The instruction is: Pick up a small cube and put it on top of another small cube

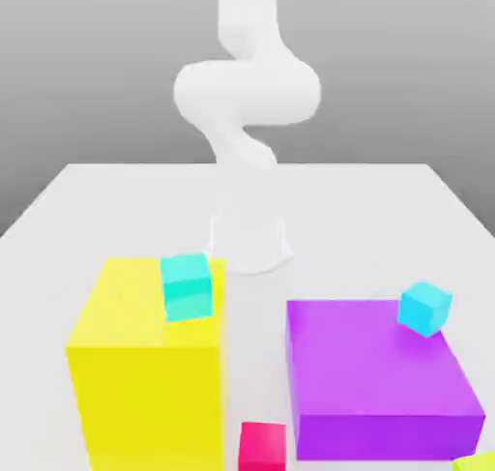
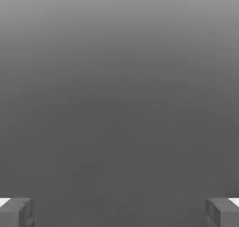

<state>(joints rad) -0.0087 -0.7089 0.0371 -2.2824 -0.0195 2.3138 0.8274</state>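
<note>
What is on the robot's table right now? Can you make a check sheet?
Surface: white table, flat.
Job's things: two of the small cubes.
In view: yellow block with a teal cube on it; purple block with a cyan cube on it; pink cube between the blocks; lime cube at the exterior view's lower right corner, cut by the edge.
Claw: open, holding nothing.
Cables: nothing seen.
Surroundings: plain grey.

No text, label, brand, number or sign could be read anywhere; the faces of the blocks and cubes, the arm and the bench were all plain and unmarked
</note>
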